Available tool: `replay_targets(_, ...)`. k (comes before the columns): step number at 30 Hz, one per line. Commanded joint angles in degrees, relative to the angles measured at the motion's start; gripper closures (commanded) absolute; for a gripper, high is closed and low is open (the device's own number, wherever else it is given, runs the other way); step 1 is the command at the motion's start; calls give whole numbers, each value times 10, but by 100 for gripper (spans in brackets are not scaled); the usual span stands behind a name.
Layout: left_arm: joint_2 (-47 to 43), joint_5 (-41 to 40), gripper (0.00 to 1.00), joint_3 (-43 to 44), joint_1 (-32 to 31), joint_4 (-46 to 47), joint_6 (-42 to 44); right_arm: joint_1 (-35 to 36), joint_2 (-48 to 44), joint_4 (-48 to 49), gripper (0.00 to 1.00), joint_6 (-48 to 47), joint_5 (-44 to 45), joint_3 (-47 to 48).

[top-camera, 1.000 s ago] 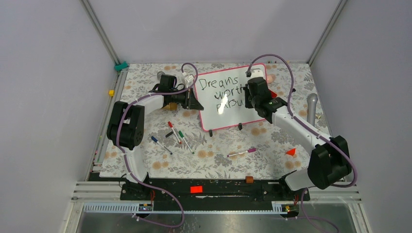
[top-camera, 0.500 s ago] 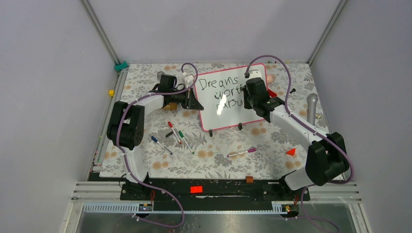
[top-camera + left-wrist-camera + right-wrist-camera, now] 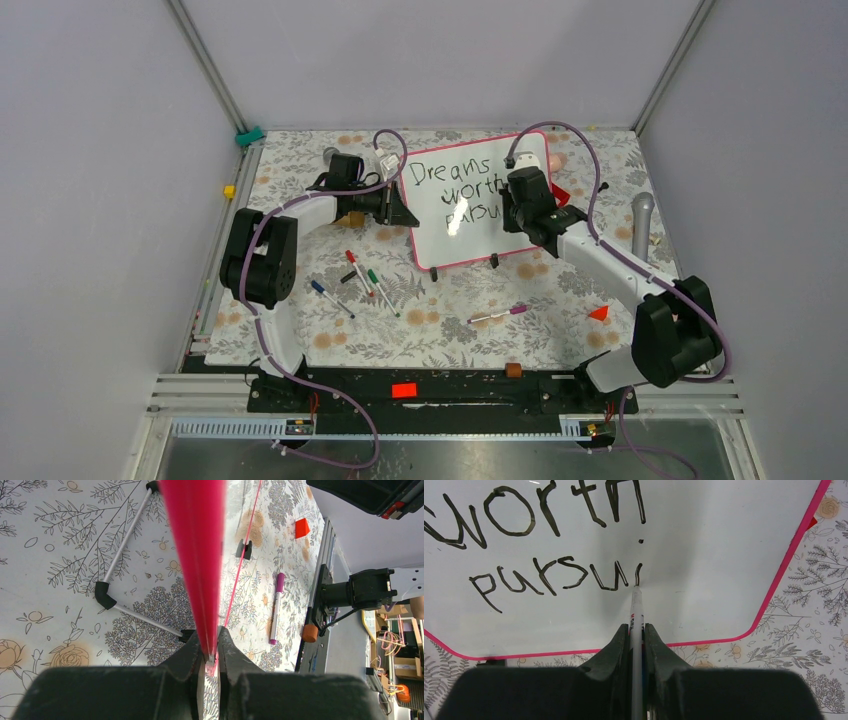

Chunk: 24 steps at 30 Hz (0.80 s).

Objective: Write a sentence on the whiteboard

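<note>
The whiteboard (image 3: 470,205), glossy white with a pink-red frame, stands tilted at the back centre. On it the sentence (image 3: 462,187) reads "Dreams worth pursui" in black; in the right wrist view (image 3: 559,575) "worth" and "pursui" show. My left gripper (image 3: 405,212) is shut on the board's left edge, seen as a pink-red strip (image 3: 197,555) between the fingers. My right gripper (image 3: 512,208) is shut on a white marker (image 3: 636,625), whose tip touches the board at the foot of the "i".
Several markers (image 3: 362,275) lie on the floral cloth left of centre, and a purple one (image 3: 497,316) lies in front. A red wedge (image 3: 599,313) is at the right, a grey microphone (image 3: 642,225) at the far right, a brown cork (image 3: 514,370) by the front rail.
My right gripper has shifted slightly down the board with the marker, adding the "i" stroke. The left arm has not moved.
</note>
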Motion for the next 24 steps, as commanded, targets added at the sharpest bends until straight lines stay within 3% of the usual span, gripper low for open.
replay_targets(1, 58, -152, 100, -29, -27, -101, 55, -4, -27, -8, 100, 2, -1, 16)
replay_targets(24, 60, -151, 100, -27, -27, -103, 55, -33, 15, 4, 100, -4, 3, 59)
